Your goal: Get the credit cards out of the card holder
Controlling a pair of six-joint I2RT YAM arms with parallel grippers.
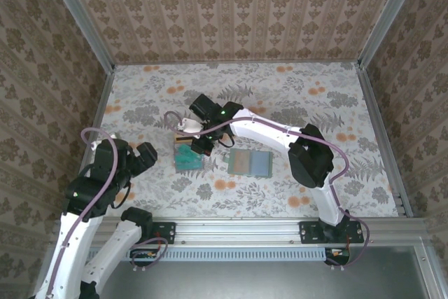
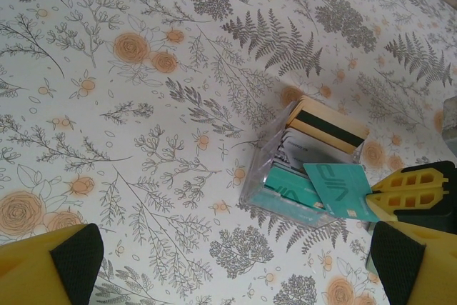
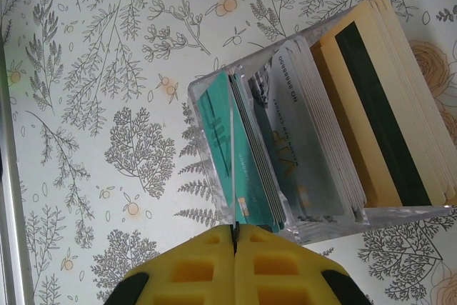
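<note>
At six o'clock the right gripper (image 3: 233, 237) is pinching a teal credit card (image 3: 233, 166) edge-on; the card holder (image 3: 328, 225) is stretching toward three o'clock

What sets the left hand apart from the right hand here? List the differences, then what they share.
The left hand is open; the right hand is shut. The left hand holds nothing; the right hand pinches a teal card. The left hand sits back from the clear box; the right hand is at it. Both are yellow with black pads.
</note>
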